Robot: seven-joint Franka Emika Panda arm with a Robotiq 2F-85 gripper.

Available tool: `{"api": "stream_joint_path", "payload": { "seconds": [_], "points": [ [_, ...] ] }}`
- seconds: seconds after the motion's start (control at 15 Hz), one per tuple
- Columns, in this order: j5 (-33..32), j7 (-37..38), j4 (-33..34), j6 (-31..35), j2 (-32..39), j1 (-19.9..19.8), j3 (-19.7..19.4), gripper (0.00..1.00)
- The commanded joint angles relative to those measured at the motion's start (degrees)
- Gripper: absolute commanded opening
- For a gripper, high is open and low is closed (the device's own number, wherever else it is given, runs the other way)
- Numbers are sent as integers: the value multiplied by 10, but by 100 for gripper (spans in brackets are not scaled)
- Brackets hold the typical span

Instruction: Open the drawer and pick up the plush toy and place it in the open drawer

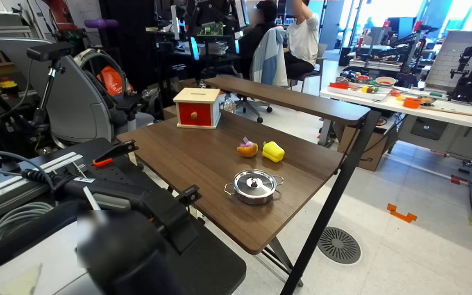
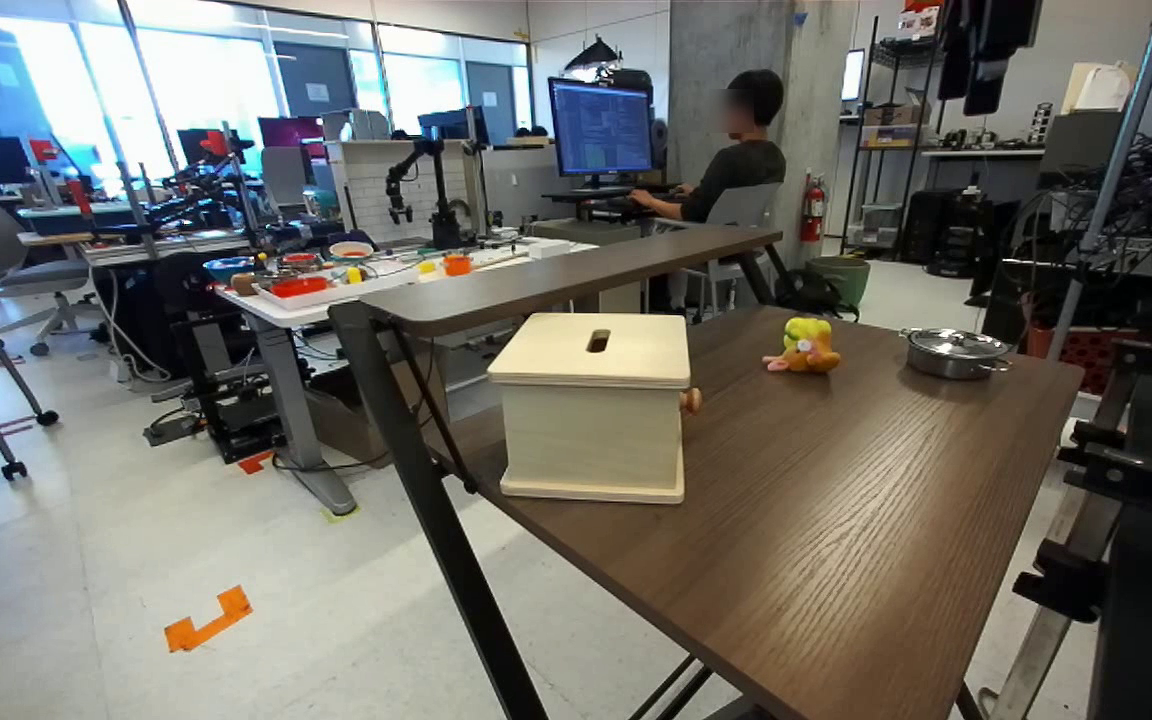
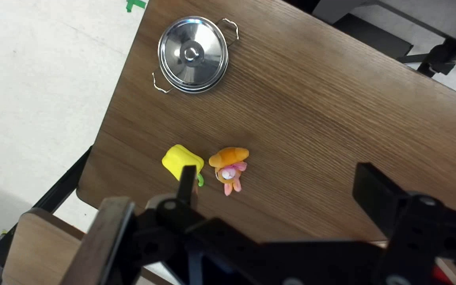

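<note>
The drawer [image 1: 185, 112] has a red front with a round wooden knob [image 2: 690, 401]. It sits shut inside a pale wooden box [image 2: 591, 440] on the table. The plush toy [image 1: 247, 150], orange-brown with pink ears, lies on the table beside the yellow pepper in both exterior views. In the wrist view the plush toy [image 3: 229, 157] lies just right of the left fingertip in the picture. My gripper [image 3: 277, 170] is open, with nothing between its fingers, and looks down from well above the table. A bit of red shows at the wrist view's lower right corner.
A yellow toy pepper [image 1: 273, 151] lies close to the plush toy. A lidded metal pot [image 1: 255, 186] with two handles stands near the table's [image 1: 187, 151] end. A raised wooden shelf [image 1: 285, 98] runs along one long side. A black post [image 2: 436, 520] holds it up.
</note>
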Motion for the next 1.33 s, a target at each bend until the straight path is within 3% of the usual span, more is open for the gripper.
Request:
{"api": "stream_joint_path", "payload": {
  "seconds": [0.0,0.47,0.67,1.07,1.27],
  "points": [
    [1,0,8,0,11,-4,6,100],
    [-6,-7,16,8,32,-1,9,100],
    [8,-68,19,43,75,11,28,100],
    [98,-180,22,243,193,10,100,100],
    [110,-185,15,333,235,2,130,100]
  ]
}}
